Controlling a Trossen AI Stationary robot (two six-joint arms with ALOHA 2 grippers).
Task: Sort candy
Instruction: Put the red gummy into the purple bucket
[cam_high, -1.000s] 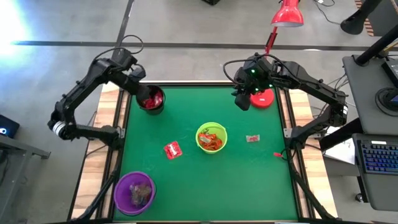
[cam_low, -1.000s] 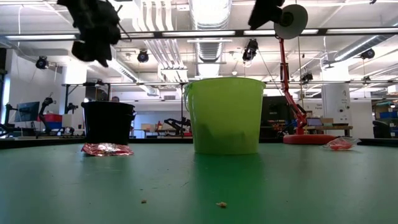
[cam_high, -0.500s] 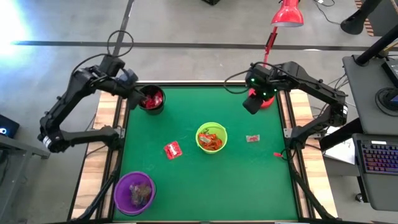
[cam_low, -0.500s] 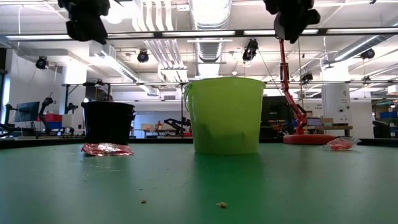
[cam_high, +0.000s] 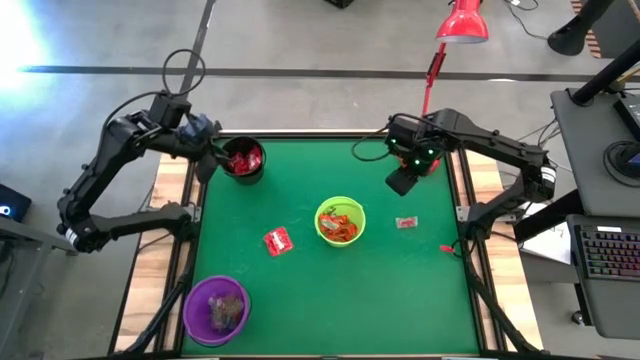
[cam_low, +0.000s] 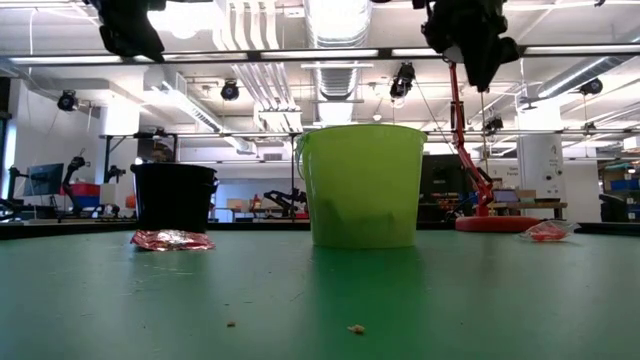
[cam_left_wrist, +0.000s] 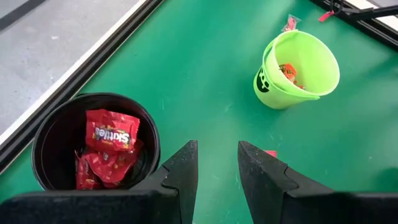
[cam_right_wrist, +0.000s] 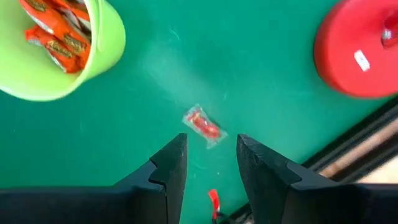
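- High view: on the green worktop the lime-green bowl stands near the middle with orange-red wrapped candy inside
- High view: a flat red packet lies on the felt just beside that bowl, on the side of the left arm; a small clear-wrapped sweet lies on the bowl's other side, near the worktop's right edge
- High view: the black bowl at the far left corner holds red packets; the purple bowl at the near left corner holds pale sweets
- High view: the left pincer hangs at the worktop's edge just beside the black bowl; the right pincer hangs over the felt between the red lamp base and the clear-wrapped sweet
- Low view: the red packet lies flat in front of the black bowl; both arms are up above the bowls
- Left wrist view: the left pincer has its jaws parted with nothing between them; red packets fill the black bowl below
- Right wrist view: the right pincer is parted and empty, well above the clear-wrapped sweet, which lies flat on the felt
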